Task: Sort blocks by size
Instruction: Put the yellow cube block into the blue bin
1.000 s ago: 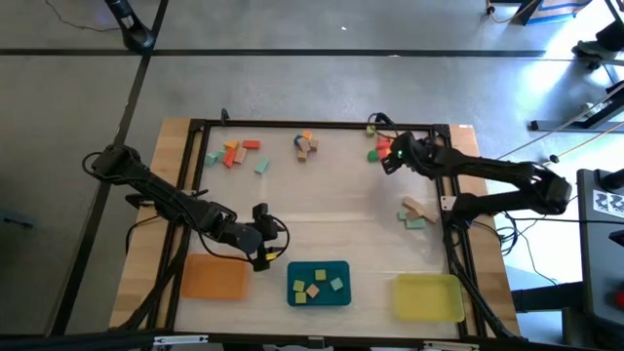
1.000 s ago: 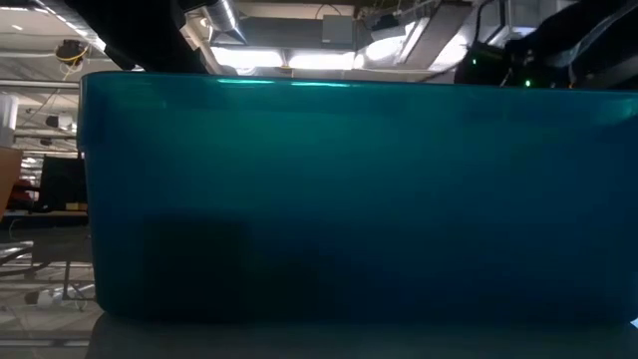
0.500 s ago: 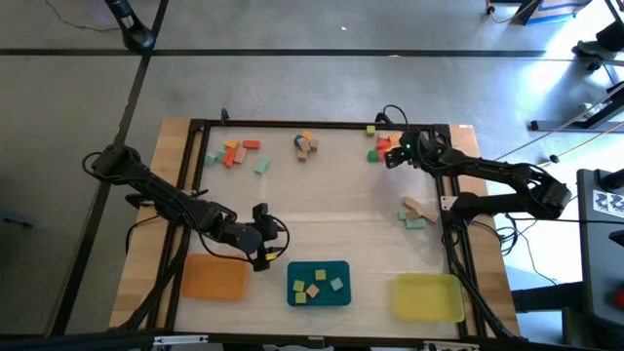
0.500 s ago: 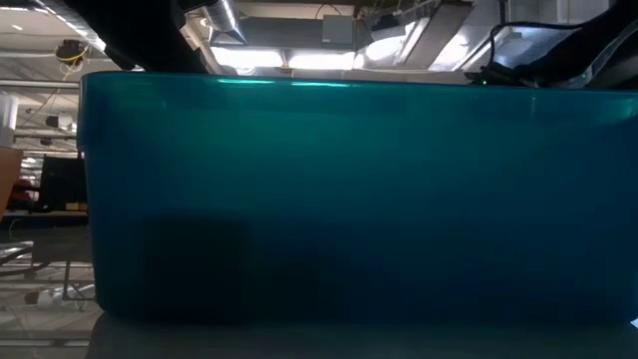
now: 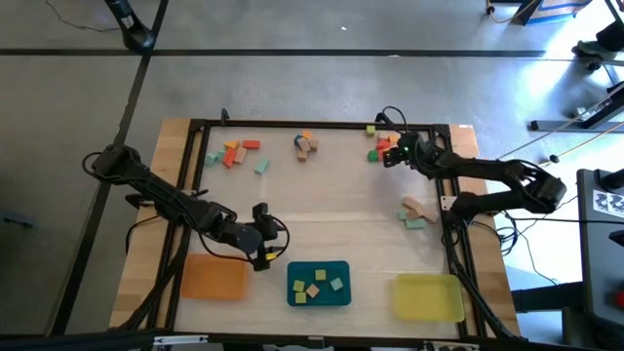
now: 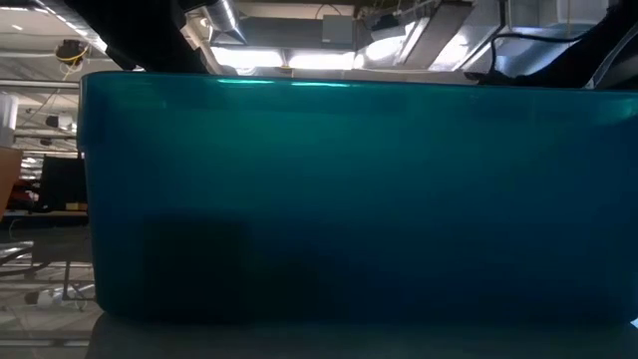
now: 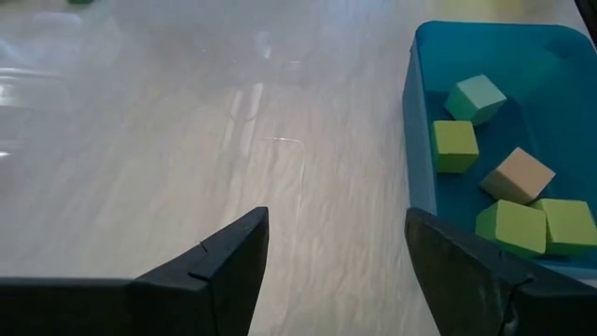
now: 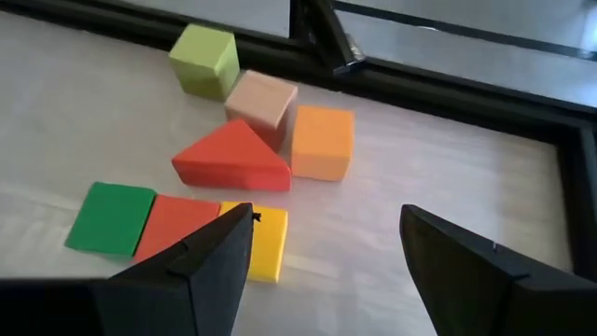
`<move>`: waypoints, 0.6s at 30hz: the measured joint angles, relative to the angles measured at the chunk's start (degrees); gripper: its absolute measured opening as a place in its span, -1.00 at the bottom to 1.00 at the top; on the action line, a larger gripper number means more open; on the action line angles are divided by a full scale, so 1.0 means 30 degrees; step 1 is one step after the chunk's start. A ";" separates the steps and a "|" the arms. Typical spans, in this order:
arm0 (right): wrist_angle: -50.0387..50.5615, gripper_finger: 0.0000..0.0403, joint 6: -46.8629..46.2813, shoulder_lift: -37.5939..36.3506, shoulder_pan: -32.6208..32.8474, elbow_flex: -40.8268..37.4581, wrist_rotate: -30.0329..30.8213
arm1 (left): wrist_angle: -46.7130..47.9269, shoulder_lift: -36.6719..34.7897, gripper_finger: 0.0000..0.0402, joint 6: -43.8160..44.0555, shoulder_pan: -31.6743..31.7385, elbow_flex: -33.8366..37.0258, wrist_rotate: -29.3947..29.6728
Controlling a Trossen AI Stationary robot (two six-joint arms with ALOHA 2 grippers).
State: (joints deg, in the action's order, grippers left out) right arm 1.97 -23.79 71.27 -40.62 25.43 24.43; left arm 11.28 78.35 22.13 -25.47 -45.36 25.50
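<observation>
Loose blocks lie in groups along the far side: an orange and mint group [image 5: 234,151], a tan group [image 5: 307,144], and a group at the far right [image 5: 375,146]. My right gripper [image 5: 390,156] hangs open just above that last group. Its wrist view shows a red wedge [image 8: 231,157], an orange cube [image 8: 323,140], a tan cube [image 8: 262,98], a yellow-green cube [image 8: 205,59] and flat green, red and yellow blocks [image 8: 177,224] ahead of the open gripper [image 8: 326,219]. My left gripper [image 5: 261,234] waits open over bare table beside the teal tray [image 5: 343,298].
The teal tray [image 7: 422,140] holds several green, mint and tan cubes, and its wall [image 6: 319,199] fills the low view. An orange tray [image 5: 213,276] and a yellow tray [image 5: 429,297] flank it at the near edge. Tan and mint blocks [image 5: 416,213] lie at the right. A black frame [image 8: 438,93] edges the table.
My right gripper has sunk toward the far-right group of blocks and rolled a little, staying open.
</observation>
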 joint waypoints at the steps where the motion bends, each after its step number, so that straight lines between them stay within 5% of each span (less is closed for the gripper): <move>1: -0.0191 0.33 0.0012 0.0415 0.0000 0.0000 0.0000 | -0.0005 0.0000 0.18 0.0000 0.0007 0.0000 0.0016; 13: -0.0810 0.33 0.0164 0.2083 0.0051 0.0096 0.0288 | -0.0070 0.0000 0.18 0.0000 0.0005 0.0000 0.0041; 18: 0.1047 0.33 0.0284 0.1266 0.0036 0.0096 -0.1211 | -0.0075 0.0000 0.18 0.0080 0.0007 0.0000 0.0041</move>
State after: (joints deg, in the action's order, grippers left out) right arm 5.11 -22.94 75.07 -40.51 25.72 20.79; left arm 11.06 78.35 22.37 -25.45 -45.36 25.63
